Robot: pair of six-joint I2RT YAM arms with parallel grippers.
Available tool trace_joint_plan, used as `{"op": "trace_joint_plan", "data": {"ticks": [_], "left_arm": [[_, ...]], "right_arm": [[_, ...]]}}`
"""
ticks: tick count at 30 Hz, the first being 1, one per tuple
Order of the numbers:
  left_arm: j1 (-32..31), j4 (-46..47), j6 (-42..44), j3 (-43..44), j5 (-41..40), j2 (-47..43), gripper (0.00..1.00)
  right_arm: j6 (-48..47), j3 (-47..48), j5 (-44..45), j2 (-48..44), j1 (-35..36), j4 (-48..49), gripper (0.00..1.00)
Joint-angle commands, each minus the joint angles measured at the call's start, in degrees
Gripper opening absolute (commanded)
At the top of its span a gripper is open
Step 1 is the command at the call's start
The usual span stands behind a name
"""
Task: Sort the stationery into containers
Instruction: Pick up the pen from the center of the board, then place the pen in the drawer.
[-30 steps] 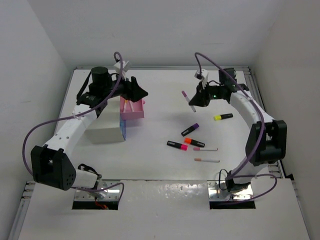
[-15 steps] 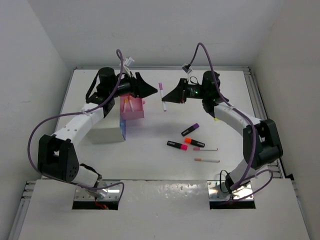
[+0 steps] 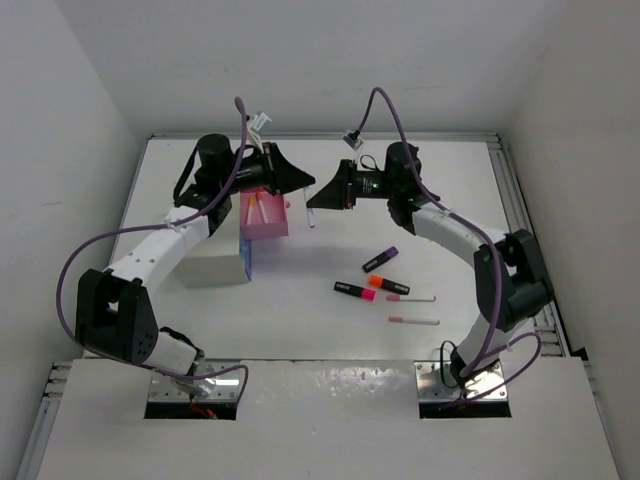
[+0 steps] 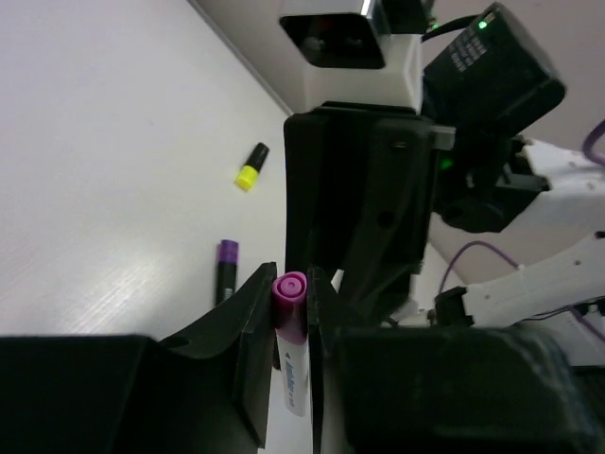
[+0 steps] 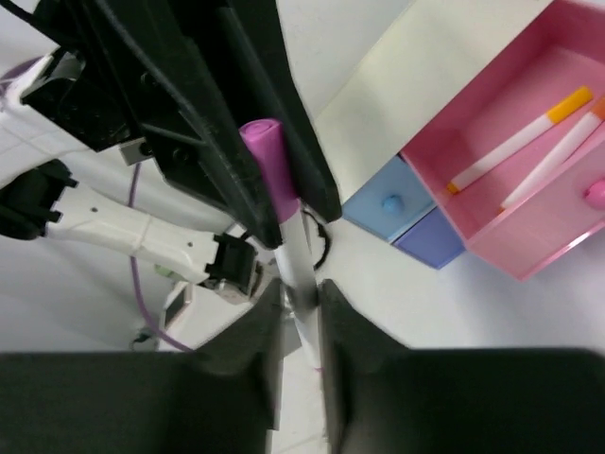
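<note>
Above the table point(image 3: 300, 330), just to the right of the white cabinet point(image 3: 210, 268) and its open pink drawer point(image 3: 266, 229), the two arms meet tip to tip with a single pen point(image 5: 295, 251) between them, clear of the surface. The left gripper point(image 4: 288, 284) is clamped tight on the pen's upper end, on the purple cap point(image 4: 290, 312). The right gripper point(image 5: 300, 293) flanks the white barrel lower down with its jaws nearly together; whether they press it or only stand beside it cannot be told. The pen looks light, rigid and smooth, so it should pivot or slide easily in a two-point pinch. A hold near mid-barrel, square across the shaft, seems safer than one on the rounded cap, which might pull off. The drawer is roughly one pen long and already holds two orange-tipped pens point(image 5: 520, 142), so this one probably has to go in lengthwise. Four highlighters point(image 3: 380, 258) and two more thin pens point(image 3: 412, 321) lie loose on the table, well apart from the cabinet.
</note>
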Motion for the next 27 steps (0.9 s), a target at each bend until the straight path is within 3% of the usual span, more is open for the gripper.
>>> {"op": "trace_joint_plan", "data": {"ticks": [1,3,4,6,7,8,10,15,21,27], "left_arm": [[2.22,-0.74,1.07,1.12,0.85,-0.48,0.02],[4.85,-4.42,3.18,3.92,0.68,-0.21,0.0],[5.65,-10.62,8.49,5.42,-0.11,0.4,0.0],[6.71,-23.53,20.2,12.07,-5.72,2.15,0.0],[6.8,-29.35,25.98,15.59,-13.49,3.29,0.0],[7.06,-31.41,28.91,16.41,-15.39,3.83,0.0],[6.89,-32.65,31.56,17.47,-20.3,4.18,0.0],[4.87,-36.0,38.86,19.4,-28.23,7.52,0.03],[3.9,-40.39,42.91,21.78,-30.43,12.35,0.1],[3.28,-42.85,42.39,21.43,-31.67,13.24,0.15]], "right_arm": [[-2.3,3.49,-0.16,-1.19,-0.45,-2.29,0.3],[-4.93,2.71,0.02,-1.45,-2.28,-6.58,0.42],[-5.81,2.26,0.1,-1.71,-3.25,-8.27,0.46],[-12.72,1.3,0.63,-2.33,-6.77,-14.76,0.48],[-18.77,1.03,1.85,-3.03,-10.0,-24.44,0.48],[-22.4,1.29,3.43,-3.47,-10.81,-28.63,0.48],[-33.39,2.08,9.84,-5.14,-12.48,-40.21,0.47],[-42.98,1.12,16.27,-7.51,-16.27,-49.4,0.46],[-51.52,0.33,21.19,-8.83,-19.26,-60.99,0.47],[-66.62,-1.42,26.82,-10.59,-18.56,-74.17,0.47]]}}
